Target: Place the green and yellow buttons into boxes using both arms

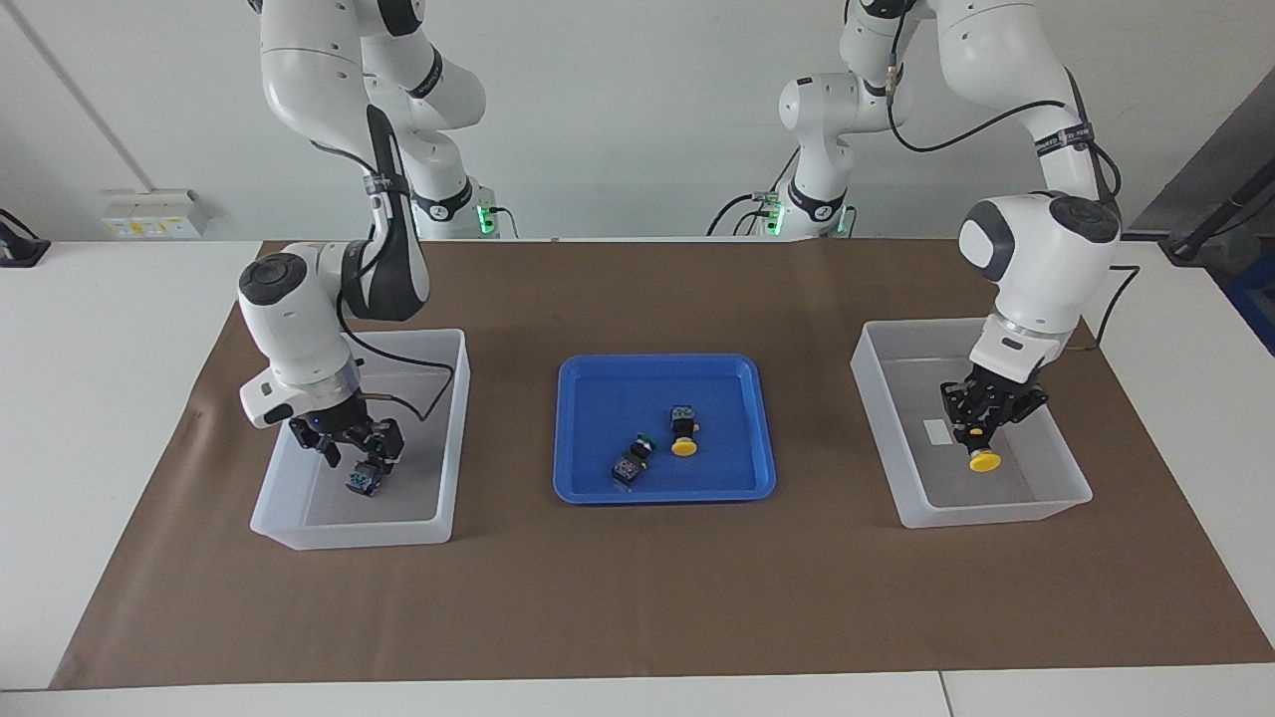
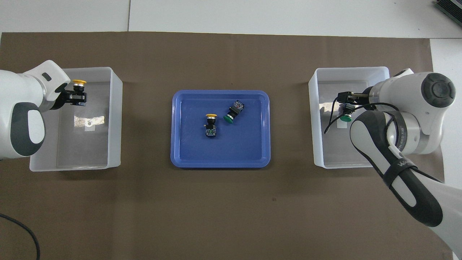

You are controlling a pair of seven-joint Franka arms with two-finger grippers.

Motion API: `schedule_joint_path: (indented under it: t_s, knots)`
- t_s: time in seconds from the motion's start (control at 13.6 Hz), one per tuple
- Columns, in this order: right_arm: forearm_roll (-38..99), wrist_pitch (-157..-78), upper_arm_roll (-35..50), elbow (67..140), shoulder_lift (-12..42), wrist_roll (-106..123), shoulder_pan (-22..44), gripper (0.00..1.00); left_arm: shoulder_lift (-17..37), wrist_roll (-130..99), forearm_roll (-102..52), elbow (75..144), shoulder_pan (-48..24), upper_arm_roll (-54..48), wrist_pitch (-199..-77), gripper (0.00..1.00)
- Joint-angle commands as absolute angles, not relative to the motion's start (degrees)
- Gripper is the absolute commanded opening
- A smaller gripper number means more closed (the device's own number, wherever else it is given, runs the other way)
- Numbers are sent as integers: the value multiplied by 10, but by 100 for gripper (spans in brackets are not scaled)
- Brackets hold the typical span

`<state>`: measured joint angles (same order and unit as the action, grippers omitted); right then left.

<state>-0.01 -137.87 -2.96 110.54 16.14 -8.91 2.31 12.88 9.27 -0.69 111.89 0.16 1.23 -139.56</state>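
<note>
Left gripper [image 1: 981, 438] clamps a yellow mushroom-capped button [image 1: 984, 460], black-bodied; right gripper [image 1: 351, 453] spread above a green-capped button [image 1: 365, 479].

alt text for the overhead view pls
The left claw grips a yellow button over one white box, while the open right claw hangs over a green button in the other box. Between them, a blue tray holds a second yellow button and a second green button.

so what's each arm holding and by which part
left gripper grips yellow button by its black body; right gripper is over green button, hold cannot be told
</note>
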Motion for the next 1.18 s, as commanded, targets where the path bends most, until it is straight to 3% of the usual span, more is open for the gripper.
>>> schedule_joint_path:
  t_s: [0.0, 0.15, 0.37, 0.74, 0.88, 0.96, 1.11]
  knots:
    - [7, -1286, -19, 1048, 131, -122, 33, 100, 154, 132, -4, 1112, 22, 7, -1425, 0]
    - [0, -1238, -20, 997, 134, -196, 68, 100, 177, 134, -2, 1111, 24, 8, -1459, 0]
    - [0, -1247, -19, 984, 143, -276, 137, 100, 201, 134, -2, 1111, 24, 8, -1496, 0]
    - [1, -1265, -19, 904, 235, -415, 230, 100, 229, 130, -2, 1111, 24, 8, -1540, 1]
    - [9, -1316, -19, 903, 259, -438, 251, 100, 229, 117, -3, 1112, 24, 8, -1542, 27]
    - [5, -1331, -19, 900, 283, -451, 265, 100, 230, 104, -3, 1112, 24, 7, -1549, 54]
    - [4, -1374, -19, 876, 335, -467, 293, 100, 231, 93, -3, 1108, 24, 7, -1551, 96]
